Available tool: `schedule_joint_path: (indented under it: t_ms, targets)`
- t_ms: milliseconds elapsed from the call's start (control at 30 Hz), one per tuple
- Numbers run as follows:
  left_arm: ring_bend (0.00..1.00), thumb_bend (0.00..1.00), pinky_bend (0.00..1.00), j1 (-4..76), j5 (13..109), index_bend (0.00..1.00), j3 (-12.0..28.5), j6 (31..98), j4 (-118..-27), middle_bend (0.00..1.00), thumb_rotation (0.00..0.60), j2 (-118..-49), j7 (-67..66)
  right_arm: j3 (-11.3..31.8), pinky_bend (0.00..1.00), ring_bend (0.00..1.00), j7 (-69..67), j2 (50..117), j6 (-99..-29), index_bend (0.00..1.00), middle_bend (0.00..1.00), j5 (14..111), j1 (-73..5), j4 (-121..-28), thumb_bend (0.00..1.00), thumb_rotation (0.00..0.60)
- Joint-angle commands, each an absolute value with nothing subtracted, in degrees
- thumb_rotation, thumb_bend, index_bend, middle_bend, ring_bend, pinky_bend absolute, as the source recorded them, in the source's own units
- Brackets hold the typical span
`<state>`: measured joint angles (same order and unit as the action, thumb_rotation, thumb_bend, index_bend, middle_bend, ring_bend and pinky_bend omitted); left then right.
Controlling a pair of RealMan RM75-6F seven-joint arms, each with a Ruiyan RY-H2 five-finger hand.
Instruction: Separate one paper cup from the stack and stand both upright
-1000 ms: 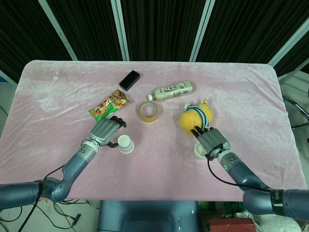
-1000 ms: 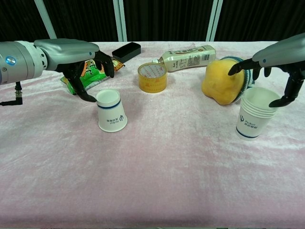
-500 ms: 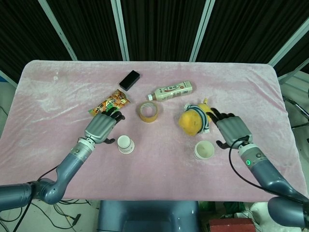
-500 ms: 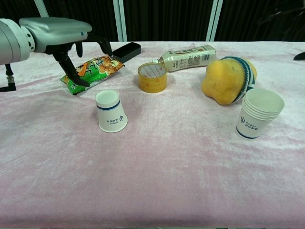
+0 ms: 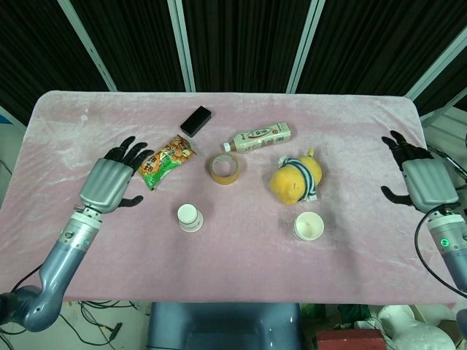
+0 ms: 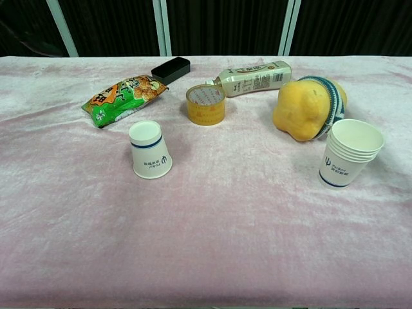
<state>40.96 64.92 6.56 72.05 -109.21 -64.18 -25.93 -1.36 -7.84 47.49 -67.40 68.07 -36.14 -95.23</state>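
Note:
A single white paper cup (image 5: 189,217) (image 6: 150,149) stands alone on the pink cloth, left of centre, its narrower blue-banded end up. The stack of white paper cups (image 5: 309,226) (image 6: 347,154) stands upright, mouth up, at the right, just in front of a yellow plush toy (image 5: 293,179) (image 6: 308,108). My left hand (image 5: 109,182) hovers far left of the single cup, fingers spread and holding nothing. My right hand (image 5: 423,179) is out by the table's right edge, also spread and holding nothing. The chest view shows neither hand.
A green snack bag (image 5: 166,159) (image 6: 122,98), a tape roll (image 5: 225,168) (image 6: 206,104), a lying bottle (image 5: 259,136) (image 6: 254,77) and a black box (image 5: 195,120) (image 6: 171,67) lie behind the cups. The table's front edge (image 5: 233,295) is near.
Both hands have pulled away outward from the cups, the left to the far left, the right to the right edge, and left the chest view. The cups have not moved.

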Motion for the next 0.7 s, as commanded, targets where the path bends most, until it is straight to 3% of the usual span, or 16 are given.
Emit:
schedule_joint_path:
  t_ms: [33,233,333,700]
  targets:
    - [0.00,0.07,0.23,34.54,71.22,0.16,2.83,78.19,-109.85,0.12,0.600,-61.52,-21.12,-3.15,0.20,0.16,-11.79,51.71,-73.78,0.00,0.00,74.13,-29.29,-88.37,0.20,0.600]
    - [0.00,0.07,0.23,24.82,78.67,0.15,-4.00,84.99,-104.38,0.12,0.600,-59.82,-10.66,-6.04,0.20,0.16,-12.71,54.78,-81.50,0.00,0.00,79.33,-21.77,-84.96,0.20,0.600]
    - [0.00,0.07,0.22,18.50,81.37,0.15,-7.50,88.93,-97.17,0.11,0.600,-60.34,-3.23,-8.46,0.20,0.16,-11.55,57.00,-86.30,0.00,0.00,83.11,-16.62,-83.93,0.20,0.600]
    - [0.00,0.07,0.18,13.09,87.35,0.15,-6.32,93.14,-84.72,0.11,0.600,-64.74,8.92,-8.00,0.20,0.16,-7.83,62.68,-93.04,0.00,0.00,86.41,-8.18,-79.96,0.20,0.600]
